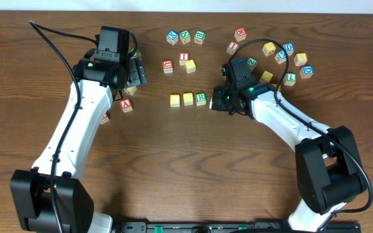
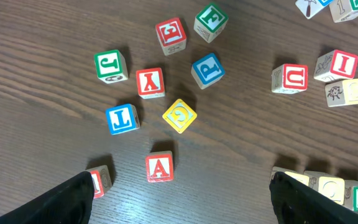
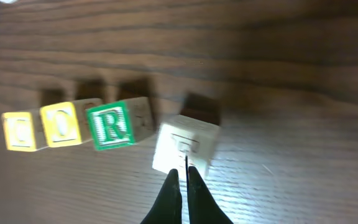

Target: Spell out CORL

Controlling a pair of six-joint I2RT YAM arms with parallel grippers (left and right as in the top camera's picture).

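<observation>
A row of cubes lies mid-table: a yellow C cube (image 3: 18,132), a yellow O cube (image 3: 61,124) and a green cube with a white R (image 3: 110,124). In the overhead view they are the two yellow cubes (image 1: 175,99) (image 1: 188,98) and the R cube (image 1: 201,98). Just right of the R sits a pale cube (image 3: 185,146), turned slightly askew, its top face washed out and unreadable. My right gripper (image 3: 181,173) is shut, its tips at that cube's near edge. From overhead, the right gripper (image 1: 220,97) covers this cube. My left gripper (image 2: 184,186) hangs open over loose cubes at the left (image 1: 135,72).
Loose cubes lie under the left gripper, among them a red A cube (image 2: 159,167) and a yellow cube (image 2: 179,116). Three cubes (image 1: 185,36) sit at the back middle, three more (image 1: 184,59) below them. A scattered cluster (image 1: 283,61) fills the back right.
</observation>
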